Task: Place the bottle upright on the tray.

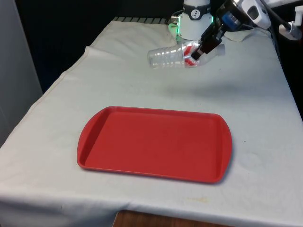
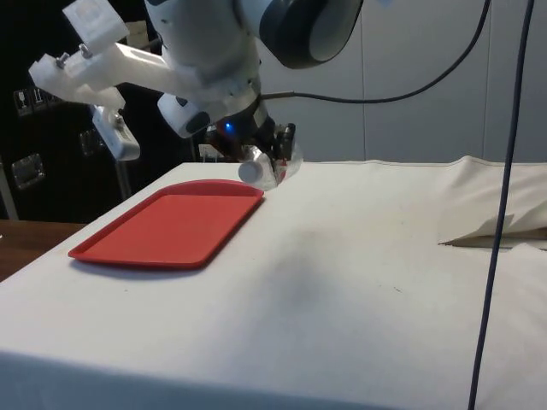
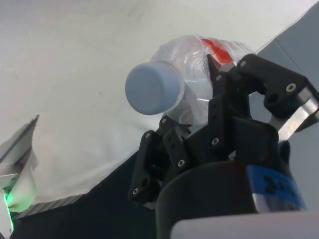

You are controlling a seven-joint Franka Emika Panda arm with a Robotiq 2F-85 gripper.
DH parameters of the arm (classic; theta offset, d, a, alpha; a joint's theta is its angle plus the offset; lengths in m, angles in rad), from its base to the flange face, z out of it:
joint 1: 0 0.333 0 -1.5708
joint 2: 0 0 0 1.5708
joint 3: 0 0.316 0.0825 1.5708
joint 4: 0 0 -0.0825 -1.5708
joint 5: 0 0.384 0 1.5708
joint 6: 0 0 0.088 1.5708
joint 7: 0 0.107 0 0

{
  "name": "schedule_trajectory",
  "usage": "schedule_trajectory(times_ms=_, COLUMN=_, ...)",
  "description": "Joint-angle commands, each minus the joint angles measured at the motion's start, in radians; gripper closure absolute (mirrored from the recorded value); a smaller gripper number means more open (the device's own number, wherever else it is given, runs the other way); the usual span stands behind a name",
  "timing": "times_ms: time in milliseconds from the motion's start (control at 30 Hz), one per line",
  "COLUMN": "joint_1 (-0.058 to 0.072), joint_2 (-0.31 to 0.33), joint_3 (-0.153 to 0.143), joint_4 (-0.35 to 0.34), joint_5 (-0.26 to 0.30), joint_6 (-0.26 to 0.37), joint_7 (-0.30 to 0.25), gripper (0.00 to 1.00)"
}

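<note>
- Bottle (image 1: 177,55), clear plastic with a red label and a pale cap, hangs on its side above the cloth at the table's far end, well clear of the red tray (image 1: 94,151) that lies near the table's near edge.
- Risk, as a judgement: the thin plastic could buckle or twist in the grip during the carry, and a bottle lowered at this tilt would likely tip over on the tray rather than stand; the wrist needs to turn the base downward before release.
- A second hazard is letting go too high, since an empty bottle of this kind would bounce or roll off the tray's shallow rim.
- Gripper (image 1: 201,51) pinches the bottle near its neck and label, jaws drawn in tight against the crumpled plastic; in the wrist view the fingers (image 3: 227,99) press into the shoulder just behind the cap.
- Nothing else touches the gripper.
</note>
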Motion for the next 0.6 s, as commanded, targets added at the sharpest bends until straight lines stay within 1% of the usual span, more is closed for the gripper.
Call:
schedule_trajectory(times_ms=0, joint_1=-0.005, joint_2=-0.007, joint_3=0.000, joint_4=-0.004, joint_5=0.014, joint_6=0.019, joint_7=-0.014, gripper=1.00)
schedule_trajectory(times_ms=100, joint_1=-0.006, joint_2=-0.013, joint_3=-0.006, joint_4=-0.003, joint_5=0.032, joint_6=0.031, joint_7=-0.026, gripper=1.00)
schedule_trajectory(times_ms=133, joint_1=0.000, joint_2=-0.007, joint_3=-0.007, joint_4=0.000, joint_5=0.021, joint_6=0.017, joint_7=-0.015, gripper=1.00)
schedule_trajectory(times_ms=167, joint_1=-0.006, joint_2=-0.015, joint_3=-0.007, joint_4=-0.003, joint_5=0.036, joint_6=0.034, joint_7=-0.029, gripper=1.00)
schedule_trajectory(times_ms=367, joint_1=-0.006, joint_2=-0.025, joint_3=-0.016, joint_4=-0.004, joint_5=0.062, joint_6=0.051, joint_7=-0.049, gripper=1.00)
schedule_trajectory(times_ms=400, joint_1=-0.001, joint_2=-0.020, joint_3=-0.018, joint_4=0.000, joint_5=0.052, joint_6=0.038, joint_7=-0.040, gripper=1.00)
schedule_trajectory(times_ms=433, joint_1=-0.006, joint_2=-0.029, joint_3=-0.019, joint_4=-0.003, joint_5=0.072, joint_6=0.056, joint_7=-0.057, gripper=1.00)
schedule_trajectory(times_ms=567, joint_1=-0.006, joint_2=-0.035, joint_3=-0.025, joint_4=-0.003, joint_5=0.091, joint_6=0.066, joint_7=-0.071, gripper=1.00)
